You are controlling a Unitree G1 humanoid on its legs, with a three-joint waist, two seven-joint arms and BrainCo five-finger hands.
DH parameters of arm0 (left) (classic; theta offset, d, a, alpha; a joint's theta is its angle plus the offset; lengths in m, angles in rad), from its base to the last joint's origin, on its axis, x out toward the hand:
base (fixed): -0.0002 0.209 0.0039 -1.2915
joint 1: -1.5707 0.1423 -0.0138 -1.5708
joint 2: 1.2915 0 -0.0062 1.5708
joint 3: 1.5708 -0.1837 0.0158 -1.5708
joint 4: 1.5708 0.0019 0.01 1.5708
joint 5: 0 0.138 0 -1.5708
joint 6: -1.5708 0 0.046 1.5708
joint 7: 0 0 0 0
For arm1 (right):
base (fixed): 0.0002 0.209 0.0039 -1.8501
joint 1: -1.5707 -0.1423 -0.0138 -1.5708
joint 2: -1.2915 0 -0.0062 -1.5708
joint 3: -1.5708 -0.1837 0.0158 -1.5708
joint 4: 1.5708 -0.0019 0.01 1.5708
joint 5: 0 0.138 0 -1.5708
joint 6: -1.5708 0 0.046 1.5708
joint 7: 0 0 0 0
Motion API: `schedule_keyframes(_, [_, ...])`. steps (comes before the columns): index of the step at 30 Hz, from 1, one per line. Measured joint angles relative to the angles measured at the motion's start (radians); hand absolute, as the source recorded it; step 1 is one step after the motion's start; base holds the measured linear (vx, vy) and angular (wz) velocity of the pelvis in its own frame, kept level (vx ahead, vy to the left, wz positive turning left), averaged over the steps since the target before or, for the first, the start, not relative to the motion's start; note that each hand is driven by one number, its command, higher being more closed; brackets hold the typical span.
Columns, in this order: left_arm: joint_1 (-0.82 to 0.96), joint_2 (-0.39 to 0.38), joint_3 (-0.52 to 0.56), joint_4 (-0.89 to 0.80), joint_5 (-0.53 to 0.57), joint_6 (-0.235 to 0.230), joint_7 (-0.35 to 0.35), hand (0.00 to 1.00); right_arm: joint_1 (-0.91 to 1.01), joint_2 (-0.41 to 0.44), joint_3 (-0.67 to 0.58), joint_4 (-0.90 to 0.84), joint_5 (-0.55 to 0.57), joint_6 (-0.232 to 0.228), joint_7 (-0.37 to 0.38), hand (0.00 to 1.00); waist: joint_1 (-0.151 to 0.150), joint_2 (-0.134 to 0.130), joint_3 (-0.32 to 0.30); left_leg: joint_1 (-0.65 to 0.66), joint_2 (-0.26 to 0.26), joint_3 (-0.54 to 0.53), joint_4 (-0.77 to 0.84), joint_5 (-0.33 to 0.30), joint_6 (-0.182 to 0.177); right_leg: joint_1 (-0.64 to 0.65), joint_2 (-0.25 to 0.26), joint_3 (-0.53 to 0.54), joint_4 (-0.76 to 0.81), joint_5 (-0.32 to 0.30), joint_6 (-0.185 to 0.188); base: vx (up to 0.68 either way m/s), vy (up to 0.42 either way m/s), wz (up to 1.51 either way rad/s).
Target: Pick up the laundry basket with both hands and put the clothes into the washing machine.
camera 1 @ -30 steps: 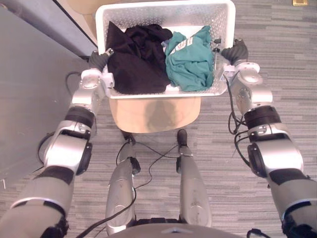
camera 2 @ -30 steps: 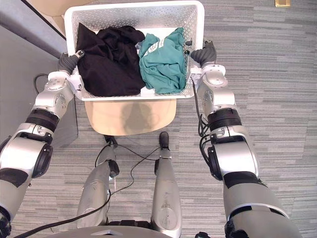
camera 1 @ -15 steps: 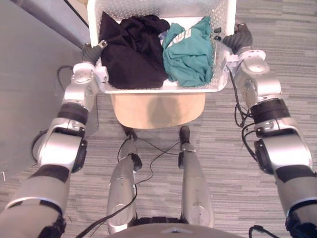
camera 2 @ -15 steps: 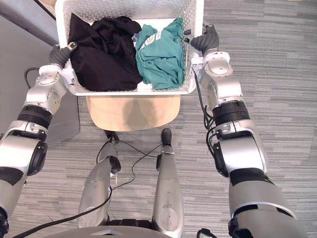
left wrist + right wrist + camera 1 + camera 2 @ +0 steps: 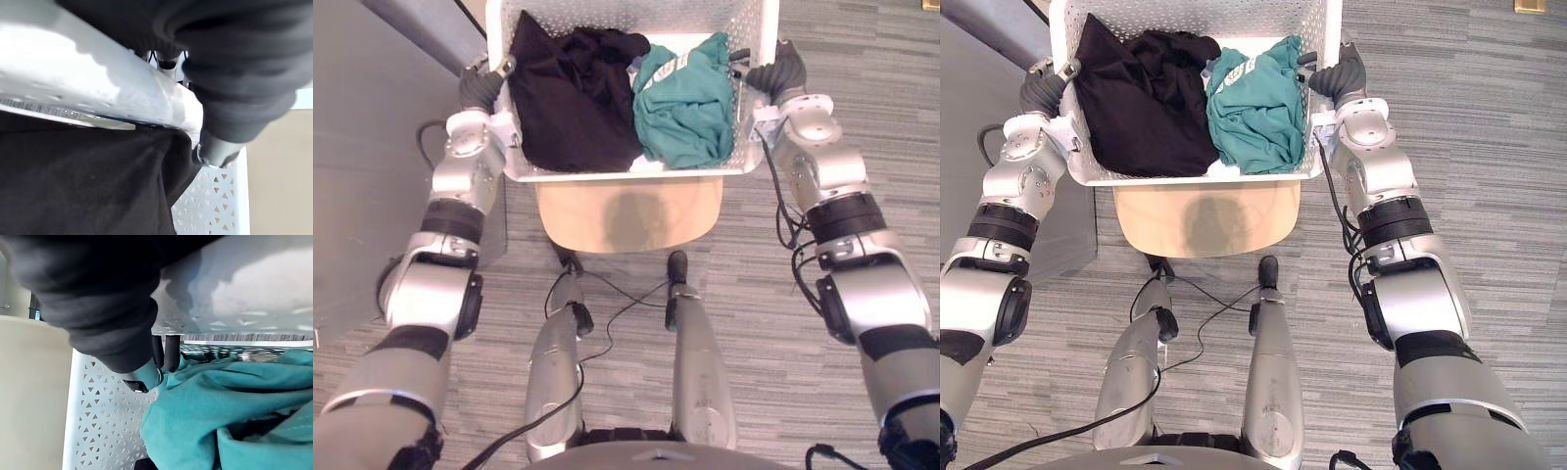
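From the head's left eye view, the white perforated laundry basket [image 5: 756, 29] sits between the two arms, over the far part of a round beige table [image 5: 626, 211] (whether it touches the tabletop cannot be told). The left hand [image 5: 478, 86] is at the basket's left wall and the right hand [image 5: 775, 73] at its right wall, each up against the rim. Inside, a black garment [image 5: 573, 93] fills the left half and a teal garment [image 5: 685, 103] lies bunched in the right half, the two touching in the middle. Grey striped carpet [image 5: 754, 294] lies under everything, and a plain grey panel [image 5: 362, 147] runs along the robot's left. The right eye view shows the same layout. In the left wrist view, the left hand's fingers [image 5: 215, 152] curl over the white rim and hook down inside the basket wall, just beside the black cloth. In the right wrist view, the right hand's fingers [image 5: 142, 377] are likewise hooked over the rim and reach down the perforated wall, with the teal cloth against them.
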Motion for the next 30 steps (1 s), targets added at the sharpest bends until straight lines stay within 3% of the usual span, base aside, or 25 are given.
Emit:
schedule_keyframes(9, [0.007, -0.013, 0.050, -0.067, -0.015, -0.005, 0.095, 0.00, 0.000, 0.002, -0.016, -0.074, 0.000, 0.000, -0.044, 0.00, -0.004, 0.002, 0.011, -0.028, 0.008, -0.004, 0.027, 0.003, 0.001, -0.021, 0.004, -0.002, 0.015, -0.005, -0.002, 0.04, -0.112, 0.01])
schedule_keyframes(14, [0.011, -0.012, 0.104, -0.100, -0.010, -0.039, 0.121, 0.00, 0.000, 0.002, -0.023, -0.156, -0.005, 0.000, -0.036, 0.00, -0.004, 0.002, 0.014, -0.028, 0.019, -0.017, 0.039, 0.003, 0.002, -0.025, 0.009, -0.014, 0.051, -0.027, -0.012, 0.02, -0.126, 0.05])
schedule_keyframes(19, [0.040, -0.006, 0.132, -0.120, 0.012, -0.039, 0.125, 0.00, -0.006, -0.010, -0.023, -0.234, -0.011, -0.007, -0.022, 0.00, 0.004, 0.002, 0.014, -0.028, 0.021, -0.020, 0.042, 0.002, 0.002, -0.025, 0.009, -0.020, 0.061, -0.029, -0.015, 0.04, -0.133, 0.05])
schedule_keyframes(20, [0.076, 0.043, 0.172, -0.172, 0.050, -0.045, 0.123, 0.00, -0.009, -0.011, -0.020, -0.243, -0.064, -0.026, 0.020, 0.00, 0.021, 0.002, 0.014, -0.028, 0.023, -0.024, 0.055, 0.002, 0.004, -0.024, 0.007, -0.026, 0.078, -0.036, -0.019, 0.11, -0.269, 0.11])
schedule_keyframes(24, [0.094, 0.080, 0.211, -0.202, 0.062, -0.077, 0.118, 0.00, -0.005, -0.034, 0.003, -0.243, -0.089, -0.027, 0.048, 0.00, 0.024, 0.001, 0.014, -0.024, 0.022, -0.036, 0.060, 0.001, 0.011, -0.006, 0.001, -0.041, 0.083, -0.044, -0.018, 0.05, -0.133, 0.12])
schedule_keyframes(30, [0.166, 0.100, 0.237, -0.216, 0.081, -0.077, 0.100, 0.00, 0.080, -0.078, -0.003, -0.224, -0.128, -0.029, 0.053, 0.00, 0.032, 0.001, 0.013, -0.008, 0.015, -0.046, 0.059, -0.006, 0.019, 0.023, -0.009, -0.057, 0.081, -0.048, -0.018, 0.03, -0.090, 0.11])
